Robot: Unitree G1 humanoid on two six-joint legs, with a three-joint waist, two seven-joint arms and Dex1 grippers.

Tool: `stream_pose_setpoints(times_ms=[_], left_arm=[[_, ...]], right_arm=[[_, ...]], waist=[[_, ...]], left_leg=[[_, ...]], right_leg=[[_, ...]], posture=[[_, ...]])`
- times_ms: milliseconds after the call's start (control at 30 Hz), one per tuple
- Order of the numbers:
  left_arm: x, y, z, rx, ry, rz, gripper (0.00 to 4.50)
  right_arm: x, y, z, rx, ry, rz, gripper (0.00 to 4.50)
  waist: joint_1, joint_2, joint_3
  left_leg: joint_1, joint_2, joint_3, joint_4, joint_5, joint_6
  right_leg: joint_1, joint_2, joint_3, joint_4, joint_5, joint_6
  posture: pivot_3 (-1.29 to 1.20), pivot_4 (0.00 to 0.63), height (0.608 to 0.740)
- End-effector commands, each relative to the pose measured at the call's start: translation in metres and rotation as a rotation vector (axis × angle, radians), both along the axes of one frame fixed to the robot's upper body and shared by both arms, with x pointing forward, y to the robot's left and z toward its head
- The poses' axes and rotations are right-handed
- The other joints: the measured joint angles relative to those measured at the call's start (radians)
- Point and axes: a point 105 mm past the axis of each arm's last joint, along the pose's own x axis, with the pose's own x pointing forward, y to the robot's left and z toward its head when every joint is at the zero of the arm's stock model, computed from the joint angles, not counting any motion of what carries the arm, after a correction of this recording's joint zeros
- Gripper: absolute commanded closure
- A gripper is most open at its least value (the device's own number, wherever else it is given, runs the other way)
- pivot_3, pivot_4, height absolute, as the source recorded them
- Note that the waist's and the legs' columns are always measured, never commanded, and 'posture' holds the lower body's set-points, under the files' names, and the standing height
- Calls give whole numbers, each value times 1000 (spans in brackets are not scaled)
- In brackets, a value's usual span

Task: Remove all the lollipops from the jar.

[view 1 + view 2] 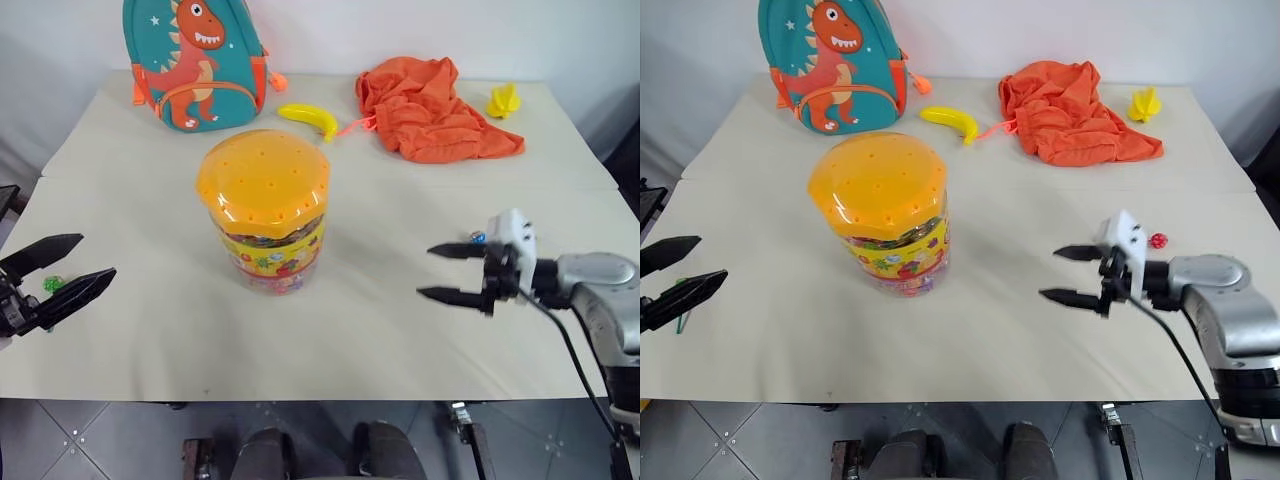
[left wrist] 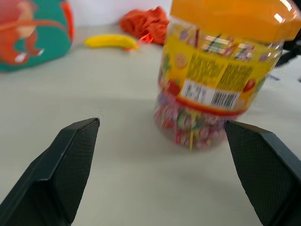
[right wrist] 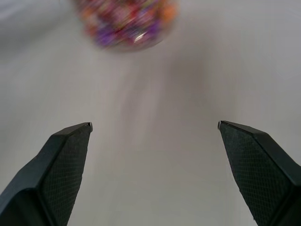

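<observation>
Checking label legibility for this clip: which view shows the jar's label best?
The left wrist view: the jar fills it side-on, with the yellow label's barcode facing the camera. Both eye views look down on the orange lid, showing the label only as a narrow band. The right wrist view catches just the jar's blurred bottom.

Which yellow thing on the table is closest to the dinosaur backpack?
The banana, lying just right of the backpack; the small yellow toy sits far off, beyond the orange cloth.

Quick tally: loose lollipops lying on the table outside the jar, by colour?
Green lollipop: 1
Blue lollipop: 1
Red lollipop: 1
Total: 3
</observation>
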Motion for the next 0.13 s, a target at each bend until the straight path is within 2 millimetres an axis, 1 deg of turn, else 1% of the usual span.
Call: stream_pose_setpoints(times_ms=[33, 133], left_arm=[[-7, 4, 5, 16, -42, 47, 0], [-6, 7, 4, 34, -85, 106, 0]], right_arm=[[5, 3, 5, 21, -62, 5, 24], [13, 5, 0, 47, -81, -43, 24]], waist=[[0, 0, 0], [3, 0, 0]], left_leg=[[1, 0, 0, 0, 0, 0], [5, 0, 0, 0, 0, 0]], right_leg=[[1, 0, 0, -1, 0, 0], [6, 0, -1, -1, 0, 0]], posture=[[0, 150, 740], [0, 150, 740]])
